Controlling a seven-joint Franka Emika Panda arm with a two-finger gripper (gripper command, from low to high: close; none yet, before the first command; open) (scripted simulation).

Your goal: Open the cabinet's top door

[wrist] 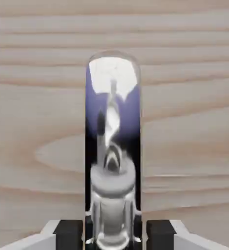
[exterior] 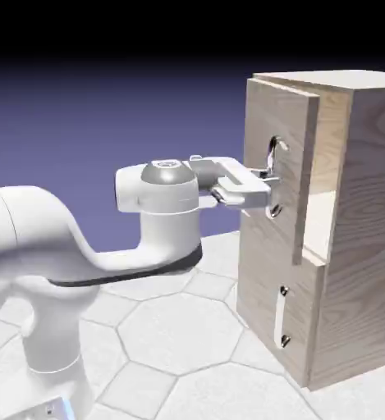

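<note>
While the white robot arm [exterior: 169, 193] reaches across to the tall light-wood-grain cabinet [exterior: 372, 205], its two-finger gripper [exterior: 269, 175] is closed on the curved, mirror-like silver bar handle [wrist: 113, 112] of the larger upper wooden door [exterior: 281, 164]. In the hand view, the dark finger pads [wrist: 69, 234] lie on both sides of the shiny bar, which runs up between them and reflects the arm. That upper door stands partly ajar at the exterior view's right, showing the pale interior [exterior: 323, 180]. Below it, the shorter wooden panel [exterior: 261, 303] with its vertical silver handle [exterior: 281, 318] is closed.
</note>
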